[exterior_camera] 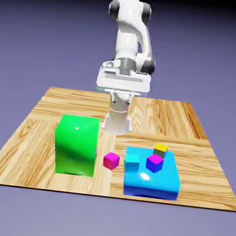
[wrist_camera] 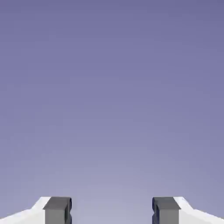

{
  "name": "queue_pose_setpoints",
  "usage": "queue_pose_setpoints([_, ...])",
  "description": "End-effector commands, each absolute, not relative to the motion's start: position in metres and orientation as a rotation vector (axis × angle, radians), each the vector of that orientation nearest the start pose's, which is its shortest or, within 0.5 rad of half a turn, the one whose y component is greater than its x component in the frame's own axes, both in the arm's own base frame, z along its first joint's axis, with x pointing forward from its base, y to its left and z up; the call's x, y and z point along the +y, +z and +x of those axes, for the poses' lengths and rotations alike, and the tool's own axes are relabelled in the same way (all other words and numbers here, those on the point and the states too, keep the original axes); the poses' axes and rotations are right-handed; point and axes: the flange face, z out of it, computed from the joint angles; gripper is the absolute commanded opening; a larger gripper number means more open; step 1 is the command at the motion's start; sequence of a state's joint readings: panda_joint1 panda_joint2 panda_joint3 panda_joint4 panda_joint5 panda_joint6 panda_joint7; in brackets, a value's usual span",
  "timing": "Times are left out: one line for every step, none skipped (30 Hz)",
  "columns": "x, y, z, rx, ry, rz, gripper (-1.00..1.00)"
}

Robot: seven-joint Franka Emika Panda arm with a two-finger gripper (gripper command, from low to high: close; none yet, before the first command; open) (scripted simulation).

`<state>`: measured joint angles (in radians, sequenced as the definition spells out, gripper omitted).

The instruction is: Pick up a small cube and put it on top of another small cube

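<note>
Two fingertips (wrist_camera: 57,210) spread wide on my gripper (wrist_camera: 111,211), nothing between them, only backdrop ahead. Magenta cube (exterior_camera: 111,160) sits on the table, between green block (exterior_camera: 76,145) and blue block (exterior_camera: 151,179); cyan cube (exterior_camera: 132,162) close by. Risk: fingers clipping those neighbours. It's cubic, no long axis, turned corner-on.

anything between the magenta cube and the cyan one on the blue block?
Nothing visible. The magenta cube sits on the table, apart from the flat blue block; the cyan cube is at the block's near-left edge. The purple cube and yellow cube lie beyond it. The hand is open, empty.
</note>
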<state>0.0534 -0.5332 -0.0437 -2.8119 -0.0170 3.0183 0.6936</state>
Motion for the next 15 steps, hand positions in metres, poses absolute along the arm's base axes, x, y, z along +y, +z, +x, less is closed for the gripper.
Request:
queue_pose_setpoints([0.006,0.425,0.395,0.840,-0.923,-2.615,0.00])
queue_pose_setpoints([0.006,0.409,0.397,0.785,-0.867,-2.672,0.00])
queue_pose_setpoints([0.007,0.394,0.398,0.728,-0.810,-2.727,0.00])
queue_pose_setpoints([0.008,0.378,0.399,0.668,-0.752,-2.780,0.00])
queue_pose_setpoints([0.009,0.363,0.399,0.605,-0.692,-2.830,0.00])
queue_pose_setpoints([0.010,0.347,0.398,0.539,-0.631,-2.879,0.00])
queue_pose_setpoints([0.011,0.331,0.397,0.471,-0.569,-2.924,0.00])
queue_pose_setpoints([0.012,0.316,0.395,0.401,-0.506,-2.967,0.00])
queue_pose_setpoints([0.012,0.301,0.392,0.328,-0.441,-3.007,0.00])
queue_pose_setpoints([0.013,0.286,0.389,0.253,-0.376,-3.044,0.00])
queue_pose_setpoints([0.013,0.272,0.386,0.176,-0.309,-3.077,0.00])
queue_pose_setpoints([0.012,0.258,0.381,0.098,-0.241,-3.107,0.00])
queue_pose_setpoints([0.011,0.245,0.377,0.019,-0.172,-3.134,0.00])
queue_pose_setpoints([0.010,0.232,0.372,-0.062,-0.102,-3.157,0.00])
queue_pose_setpoints([0.008,0.220,0.366,-0.144,-0.031,-3.176,0.00])
